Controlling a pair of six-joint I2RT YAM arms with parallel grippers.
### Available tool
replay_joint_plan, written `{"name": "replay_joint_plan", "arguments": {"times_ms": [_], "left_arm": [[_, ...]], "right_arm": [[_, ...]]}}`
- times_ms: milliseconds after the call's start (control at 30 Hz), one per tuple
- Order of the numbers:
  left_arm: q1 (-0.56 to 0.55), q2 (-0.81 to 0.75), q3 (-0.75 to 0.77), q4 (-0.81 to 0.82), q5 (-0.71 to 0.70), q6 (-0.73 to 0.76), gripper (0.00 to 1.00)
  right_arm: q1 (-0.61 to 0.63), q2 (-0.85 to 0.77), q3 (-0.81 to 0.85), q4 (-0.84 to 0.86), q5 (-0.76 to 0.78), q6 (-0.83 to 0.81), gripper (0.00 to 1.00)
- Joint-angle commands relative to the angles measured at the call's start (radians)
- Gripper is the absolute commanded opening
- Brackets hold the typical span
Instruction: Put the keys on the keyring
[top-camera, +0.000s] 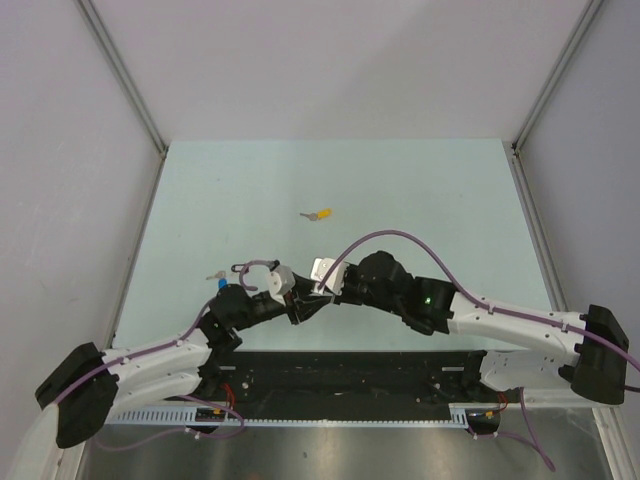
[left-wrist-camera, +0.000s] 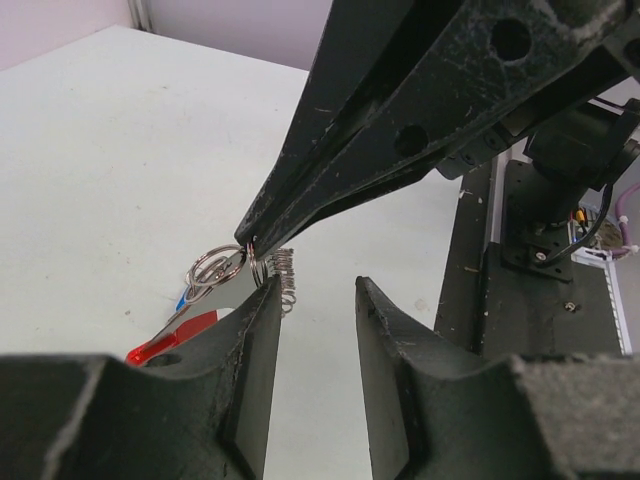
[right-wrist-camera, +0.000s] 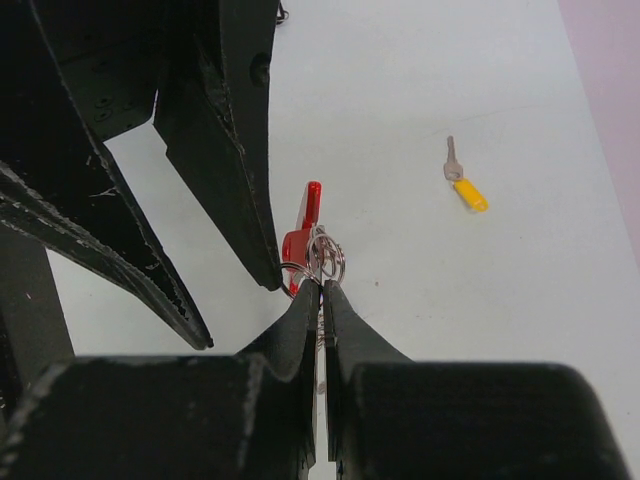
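The keyring (right-wrist-camera: 322, 258) is a small clutch of silvery split rings with a curved, glossy red tag (right-wrist-camera: 305, 222) at its 11 o'clock. From the left wrist, a short wire coil (left-wrist-camera: 284, 276) shows just beside the rings. It sits near the table's (top-camera: 400, 190) near edge, a little left of centre, and the two gripper tips meeting there hide it from above. It does not rest on the table.

The right gripper (right-wrist-camera: 321, 290) is closed, its tips pinching the rings. The left gripper (left-wrist-camera: 315, 285) has its jaws apart with nothing between them, and one finger (left-wrist-camera: 255, 330) is just beside the keyring at its 9 o'clock.

The yellow key (right-wrist-camera: 462, 186), a silver blade with a yellow cap, lies alone at 12 o'clock from the keyring, well apart. The blue key (top-camera: 218, 281) lies at 9 o'clock from the tips, beside the left arm.
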Motion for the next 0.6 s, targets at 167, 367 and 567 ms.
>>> {"name": "replay_joint_plan", "arguments": {"times_ms": [167,367,567], "left_arm": [[-0.007,-0.052,0.002,0.061,-0.076,0.1,0.4],[-0.017,-0.121,-0.029,0.018,-0.108,0.088,0.4],[-0.02,-0.096,-0.022,-0.002,-0.137,0.1,0.4]], "right_arm": [[0.027,-0.046,-0.006,0.053,0.027,-0.016,0.01],[0.027,-0.065,-0.022,0.065,0.069,-0.009,0.01],[0.027,-0.068,-0.025,0.07,0.07,-0.009,0.01]]}}
